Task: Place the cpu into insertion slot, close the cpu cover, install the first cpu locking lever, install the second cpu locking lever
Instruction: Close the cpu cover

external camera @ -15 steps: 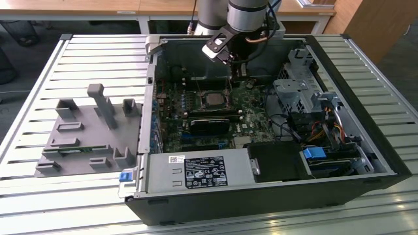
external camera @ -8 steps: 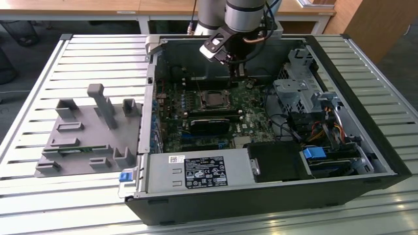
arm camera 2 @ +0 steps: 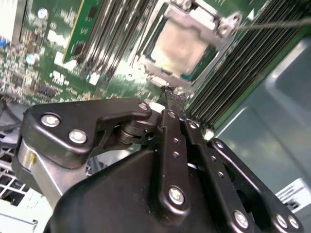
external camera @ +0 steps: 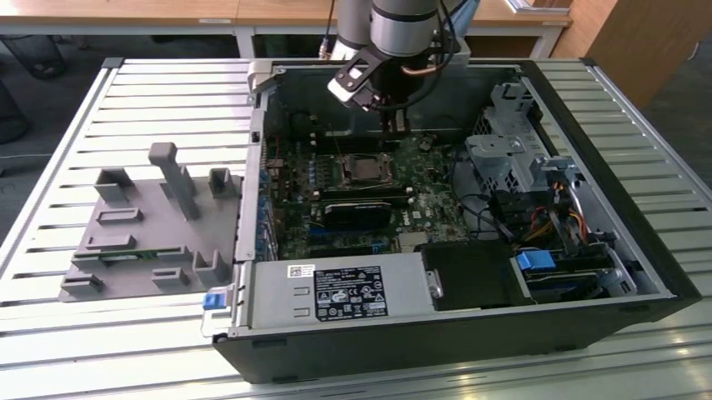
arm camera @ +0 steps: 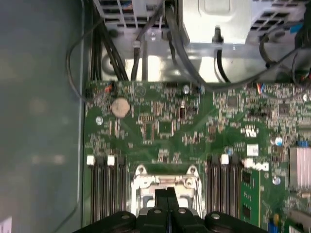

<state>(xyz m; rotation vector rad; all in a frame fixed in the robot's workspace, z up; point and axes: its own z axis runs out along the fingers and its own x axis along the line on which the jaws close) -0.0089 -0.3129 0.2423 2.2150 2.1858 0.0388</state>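
**Open computer case (external camera: pixel 634 275) on slatted table (external camera: pixel 67 158).** Gripper (external camera: pixel 392 132) hanging inside the case at upper centre of the exterior view, just over the socket. Fingers (arm camera: pixel 162 196) pressed together, nothing visible between them, tips close to the socket's edge. Cpu (arm camera 2: pixel 182 46) seated in the socket at mid motherboard (external camera: pixel 439 212), grey top showing through the square window of the cpu cover (arm camera 2: pixel 197 18), which lies flat over it. Thin wire locking lever (arm camera 2: pixel 277 23) leading off from a corner of the cover. Memory slots (arm camera: pixel 104 194) flanking the socket on both sides. Grey fixture block (external camera: pixel 145 225) on the table at the exterior view's left, beside the case.
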